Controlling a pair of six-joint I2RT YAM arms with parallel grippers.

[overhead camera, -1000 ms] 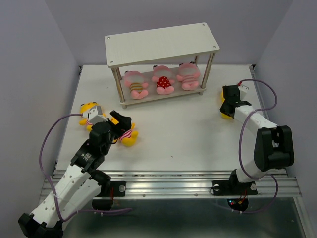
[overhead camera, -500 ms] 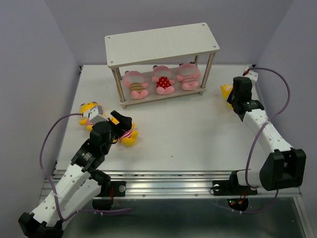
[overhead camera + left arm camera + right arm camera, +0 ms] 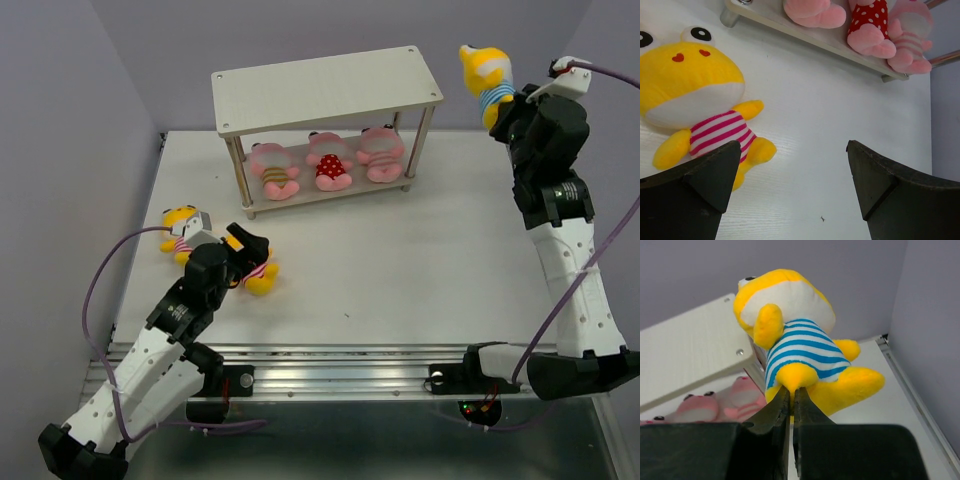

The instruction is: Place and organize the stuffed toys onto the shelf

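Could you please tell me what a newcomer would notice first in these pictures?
The blue-striped yellow toy stands out, pinched by a yellow limb in the shut right claw and held high beside the top board of the shelf. Three pink toys sit in a row on its lower board. Two yellow pink-striped toys lie on the table by the open left claw.

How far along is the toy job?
Done: three pink toys on the lower board of the shelf. In hand: the shut right claw holds the blue-striped yellow toy up beside it. To do: two pink-striped yellow toys lie on the table by the open left claw.
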